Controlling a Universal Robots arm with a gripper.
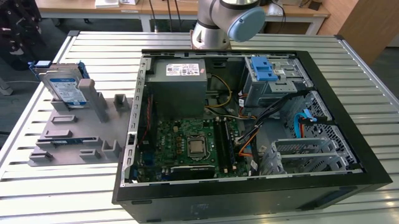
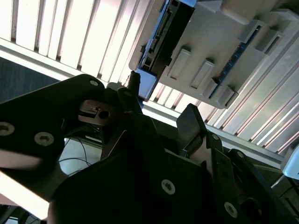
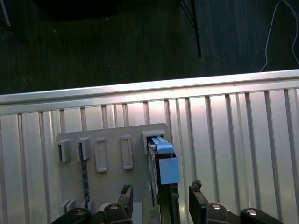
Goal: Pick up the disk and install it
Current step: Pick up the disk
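Note:
The disk [image 1: 65, 86] stands on edge in a grey slotted holder [image 1: 74, 135] at the exterior view's left, beside the computer case. It is silver with a white-and-blue label and a blue carrier. In the first wrist view my gripper [image 3: 160, 189] hangs above the disk [image 3: 164, 168], open, with one dark fingertip [image 3: 125, 190] to each side of its upper edge and a gap to it. In the second wrist view the gripper [image 2: 161, 95] shows dark and close, with the disk [image 2: 163, 32] and the holder [image 2: 219, 51] beyond it.
The open black computer case [image 1: 349, 116] lies on the slatted metal table [image 1: 62, 186]. Inside are a grey power supply [image 1: 181, 88], a motherboard [image 1: 193, 144], a blue latch bracket [image 1: 263, 70] and a metal drive cage [image 1: 311, 154]. The table edge [image 3: 140, 88] runs just past the holder.

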